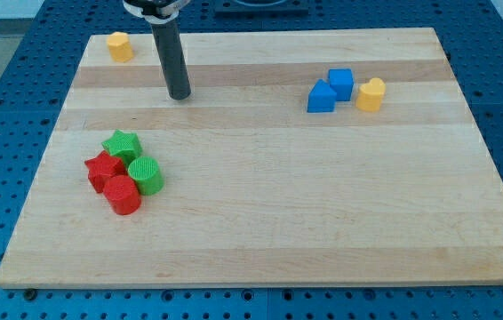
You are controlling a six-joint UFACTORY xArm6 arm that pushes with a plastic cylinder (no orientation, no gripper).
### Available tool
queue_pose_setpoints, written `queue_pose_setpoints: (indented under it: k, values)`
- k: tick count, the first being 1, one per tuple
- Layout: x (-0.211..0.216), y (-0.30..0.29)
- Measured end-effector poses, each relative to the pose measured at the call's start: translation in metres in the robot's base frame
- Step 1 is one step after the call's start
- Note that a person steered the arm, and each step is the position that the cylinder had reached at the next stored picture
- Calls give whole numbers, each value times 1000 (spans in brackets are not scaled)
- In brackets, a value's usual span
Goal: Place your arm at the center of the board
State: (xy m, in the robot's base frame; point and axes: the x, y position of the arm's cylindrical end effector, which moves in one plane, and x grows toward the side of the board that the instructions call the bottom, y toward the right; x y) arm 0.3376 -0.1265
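Note:
My dark rod comes down from the view's top left, and my tip (pixel 179 95) rests on the wooden board (pixel 260 222) in its upper left part, left of and above the board's middle. A yellow block (pixel 120 46) lies up and to the left of the tip. A cluster sits below the tip: a green star (pixel 122 144), a red star (pixel 103 169), a green cylinder (pixel 146 175) and a red cylinder (pixel 123 195). The tip touches no block.
At the upper right lie a blue cube (pixel 341 84), a blue wedge-shaped block (pixel 321 97) and a yellow block (pixel 371 94), close together. The board lies on a blue perforated table (pixel 3 107).

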Motion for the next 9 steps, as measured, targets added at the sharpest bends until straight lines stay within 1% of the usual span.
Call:
queue_pose_setpoints:
  k: [5, 6, 8, 9]
  values:
    - [17, 0]
    - [20, 13]
    - [49, 93]
    - [49, 93]
